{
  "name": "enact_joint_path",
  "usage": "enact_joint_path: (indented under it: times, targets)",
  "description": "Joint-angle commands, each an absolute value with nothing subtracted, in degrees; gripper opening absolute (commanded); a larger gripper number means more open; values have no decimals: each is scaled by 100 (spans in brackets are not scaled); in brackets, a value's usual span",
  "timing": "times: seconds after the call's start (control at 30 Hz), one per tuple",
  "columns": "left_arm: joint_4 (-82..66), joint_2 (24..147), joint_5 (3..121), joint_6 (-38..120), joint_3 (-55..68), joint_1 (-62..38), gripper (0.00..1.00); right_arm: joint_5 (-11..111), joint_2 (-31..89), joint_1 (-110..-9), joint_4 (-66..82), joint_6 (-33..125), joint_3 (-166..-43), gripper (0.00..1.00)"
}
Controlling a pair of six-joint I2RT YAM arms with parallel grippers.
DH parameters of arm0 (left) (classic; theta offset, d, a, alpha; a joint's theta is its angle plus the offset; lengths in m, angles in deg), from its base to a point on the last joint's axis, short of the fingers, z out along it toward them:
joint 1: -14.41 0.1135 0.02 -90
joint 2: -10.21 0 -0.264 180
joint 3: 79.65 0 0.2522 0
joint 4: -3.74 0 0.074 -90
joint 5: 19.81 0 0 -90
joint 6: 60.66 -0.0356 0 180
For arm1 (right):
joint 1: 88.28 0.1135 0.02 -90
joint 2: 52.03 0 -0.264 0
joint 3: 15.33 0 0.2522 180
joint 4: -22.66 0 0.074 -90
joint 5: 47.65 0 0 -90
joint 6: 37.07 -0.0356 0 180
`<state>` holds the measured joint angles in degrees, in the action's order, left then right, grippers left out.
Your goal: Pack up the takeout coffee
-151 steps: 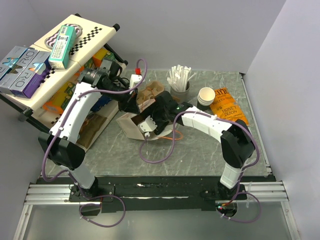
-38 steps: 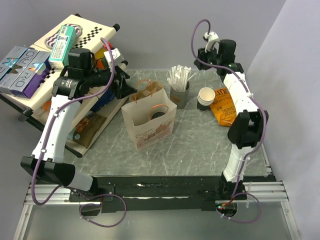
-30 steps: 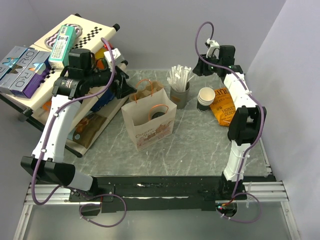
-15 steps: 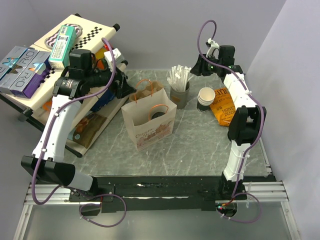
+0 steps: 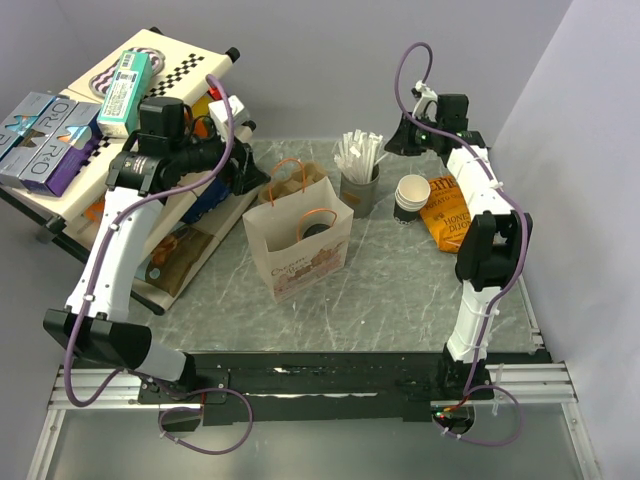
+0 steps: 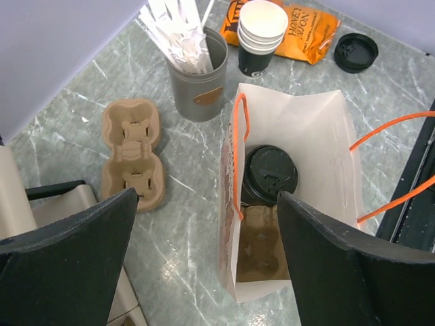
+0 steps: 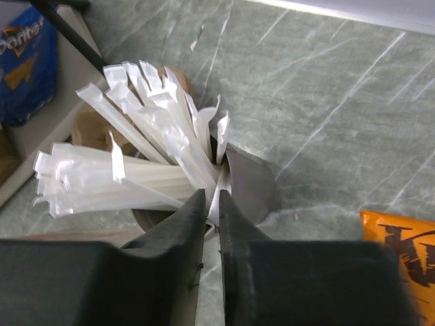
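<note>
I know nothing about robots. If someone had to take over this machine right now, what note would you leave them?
Left claw: open, empty, hovering above the paper bag.
Right claw: pinched shut on one wrapped straw in the metal cup of straws.
Coffee: inside the upright bag, lid on, with a cardboard tray in there too.
Done: the coffee is in the bag.
Left: probably lift that straw out and drop it in the bag. Nothing else looks pending.
</note>
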<state>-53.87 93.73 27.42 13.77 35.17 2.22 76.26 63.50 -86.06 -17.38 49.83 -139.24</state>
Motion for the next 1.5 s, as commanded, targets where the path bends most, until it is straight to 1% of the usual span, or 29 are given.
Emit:
enact_joint_path:
  times: [0.0,0.07,0.27,0.37,0.4,0.43,0.47,0.6,0.7,0.83,0.93,1.1,1.13,1.2,1.3,1.33,1.37,1.4,1.43,1.47]
  targets:
    - [-5449,9353,2896,1168,3729,219,89,7698,6057,-8661,-1808,4765,-13869,0]
    - [-5466,9318,2958,1106,3721,219,89,7706,5942,-8696,-1860,4713,-13904,0]
    - [-5405,9089,3142,1027,3607,219,89,7829,5064,-8977,-2124,4906,-14045,0]
    - [-5169,8949,3326,1193,3484,228,90,7882,4520,-9048,-2353,4967,-13844,0]
    - [-5081,8905,3440,1298,3466,228,94,7891,4213,-9057,-2379,4985,-13756,0]
    - [-5010,8878,3650,1508,3440,228,96,7917,4062,-9065,-2379,4994,-13677,0]
    - [-4870,8869,3739,1589,3439,237,97,8031,3791,-9057,-2388,5037,-13580,0]
    - [-4650,8773,3969,1949,3518,298,99,8549,3139,-9100,-2380,4915,-13430,0]
    - [-4544,8589,4109,2046,3405,325,99,9268,2673,-9127,-2274,4547,-13246,0]
    - [-4456,8413,4145,2099,3220,430,99,9779,2103,-9118,-1923,3967,-12833,0]
    - [-4447,8351,4066,2152,3176,588,99,10157,1961,-9118,-1800,3773,-12666,0]
    - [-4500,8140,4066,2082,3053,676,99,10835,1934,-9083,-1369,3000,-12384,0]
    - [-4509,8122,4048,2073,3035,685,99,10818,1969,-9048,-1403,3103,-12375,0]
    - [-4517,8035,4013,2090,3009,711,99,10669,2048,-8943,-1929,3410,-12489,0]
    - [-4561,7964,4004,2047,3000,764,99,10765,2337,-8855,-2396,3745,-12752,0]
    - [-4570,7929,4013,2046,3000,790,99,10774,2504,-8854,-2475,3833,-12796,8]
    - [-4579,7920,4004,2038,2991,799,99,10818,2566,-8854,-2520,3851,-12840,41]
    - [-4579,7903,3995,2020,2982,808,99,10774,2602,-8854,-2468,3825,-12893,61]
    - [-4596,7894,3969,2020,2982,825,100,10731,2628,-8854,-2398,3764,-12928,98]
    - [-4596,7894,3934,2029,2982,843,99,10521,2628,-8854,-2388,3789,-13016,100]
